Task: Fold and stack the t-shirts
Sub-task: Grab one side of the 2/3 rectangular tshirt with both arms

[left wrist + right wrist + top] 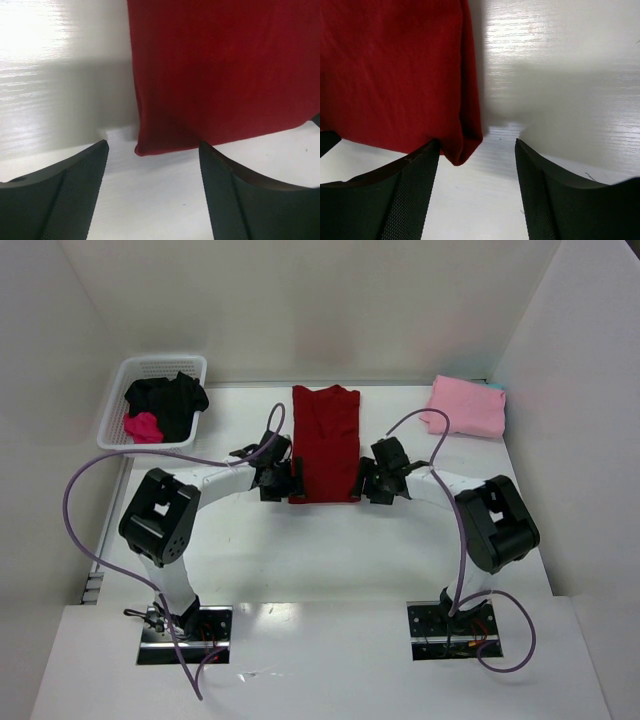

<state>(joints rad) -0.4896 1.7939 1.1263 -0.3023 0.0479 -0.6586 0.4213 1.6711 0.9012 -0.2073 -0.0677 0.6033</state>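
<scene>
White worktop (330, 550): dark red t-shirt (325, 440) laid flat at centre, folded narrow. Left pincer (152, 150) and right pincer (477, 145) held wide at its near corners, cloth not clamped.

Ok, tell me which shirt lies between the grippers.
The dark red t-shirt, flat mid-table, left gripper and right gripper at its near corners. The pink one sits folded far right; the black one and magenta one are bunched in the basket.

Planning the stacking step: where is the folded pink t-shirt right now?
In the top view, the folded pink t-shirt lies at the far right corner of the table, right of the dark red t-shirt.
</scene>
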